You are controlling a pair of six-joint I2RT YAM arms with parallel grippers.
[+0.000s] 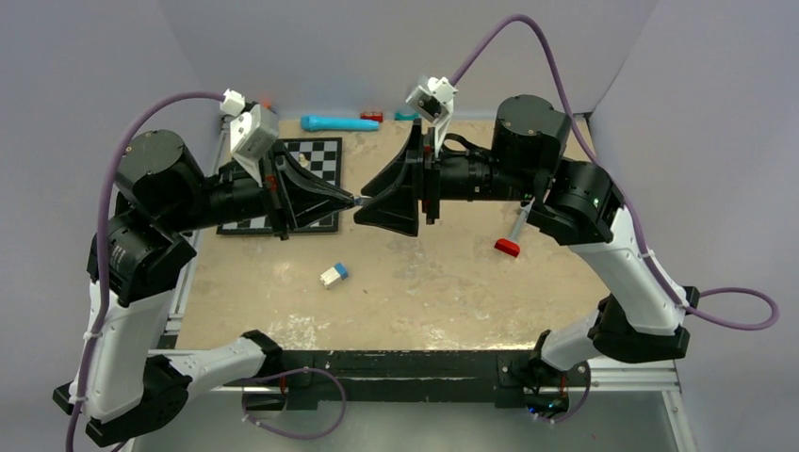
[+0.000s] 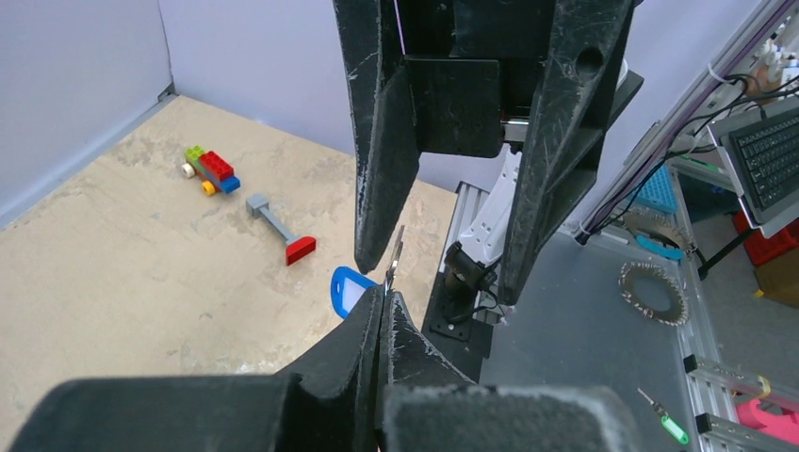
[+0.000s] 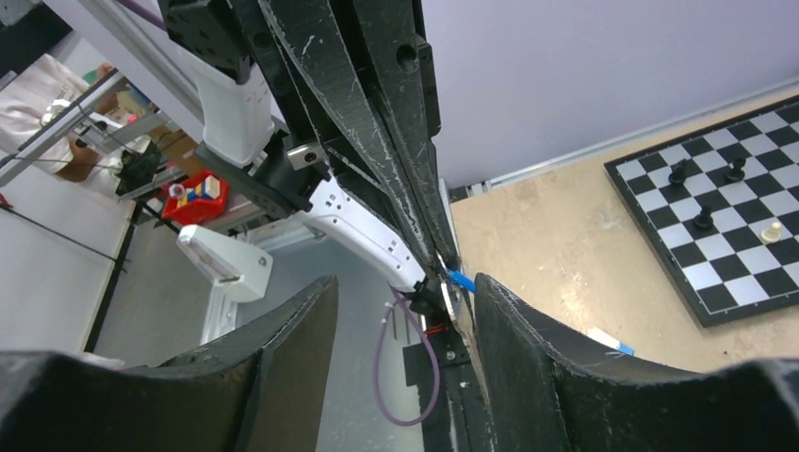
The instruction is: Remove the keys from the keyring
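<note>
Aloft over the middle of the worktop, the left gripper is clenched where the blue key tag and the silver key meet, while the right gripper stands released, its jaws spread wide to either side. We judge both light, stiff and slippery, best pinched flat across a head. We cannot make out the keyring itself, which is lost among the black fingertips.
</note>
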